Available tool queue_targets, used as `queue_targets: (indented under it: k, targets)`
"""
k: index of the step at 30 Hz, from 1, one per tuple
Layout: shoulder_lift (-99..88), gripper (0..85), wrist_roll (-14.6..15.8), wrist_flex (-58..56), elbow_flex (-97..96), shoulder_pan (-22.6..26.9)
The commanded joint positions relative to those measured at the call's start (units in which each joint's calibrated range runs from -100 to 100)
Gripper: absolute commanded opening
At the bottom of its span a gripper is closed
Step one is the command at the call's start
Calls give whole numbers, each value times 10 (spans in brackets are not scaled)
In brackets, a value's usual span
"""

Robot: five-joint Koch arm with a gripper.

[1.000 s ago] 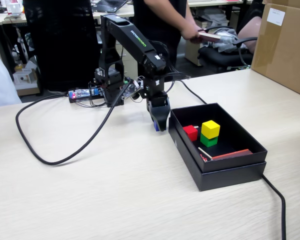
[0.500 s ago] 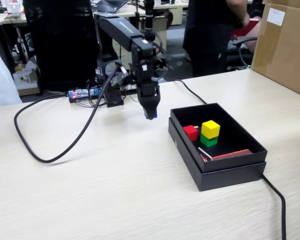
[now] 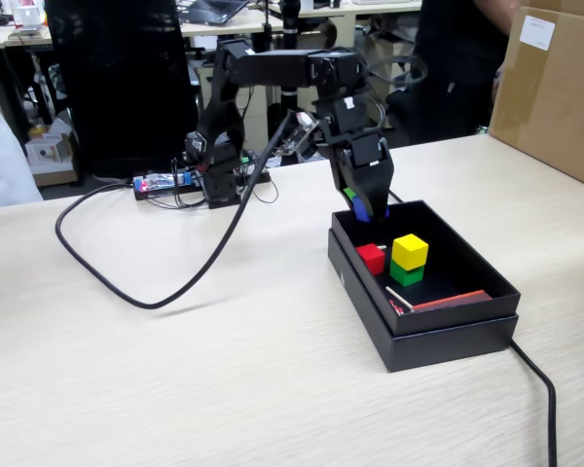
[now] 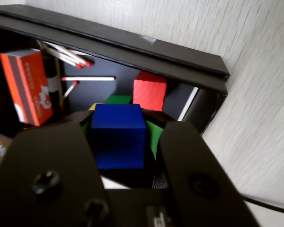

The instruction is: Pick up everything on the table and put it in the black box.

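The gripper (image 4: 118, 142) pinches a blue cube (image 4: 118, 136) between its two black jaws; in the wrist view the cube fills the gap between them, and in the fixed view the gripper (image 3: 367, 210) hangs with the blue cube (image 3: 361, 209) at its tip just above the far left corner of the black box (image 3: 438, 341).

Below the held cube, inside the box, a yellow cube (image 3: 410, 251) sits stacked on a green cube (image 3: 406, 273) near the middle of the floor. A red cube (image 3: 372, 258) stands just left of that stack in the fixed view, close to the left wall; in the wrist view the red cube (image 4: 149, 90) shows beyond the blue one, with a sliver of the green cube (image 4: 117, 99) beside it.

An orange-red matchbox (image 4: 31, 86) lies against the box's near wall, seen in the fixed view as a flat red strip (image 3: 451, 301). Several loose matches (image 4: 88, 78) with red heads lie on the box floor beside it.

The box rests on the pale wooden bench (image 3: 175, 379), right of centre. A thick black cable (image 3: 165, 292) loops across the bench to the left of the box, running back toward the arm's base at the far edge.
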Motion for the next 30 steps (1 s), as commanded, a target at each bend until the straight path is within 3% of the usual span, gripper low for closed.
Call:
queue_targets:
  k: [1, 12, 16, 19, 30]
  targets:
    - [13, 146, 3, 3, 54, 8]
    - [89, 156, 13, 3, 31, 11]
    - [88, 330, 12, 3, 21, 6]
    - [66, 384, 11, 3, 2, 4]
    - [-354, 467, -11, 4, -105, -29]
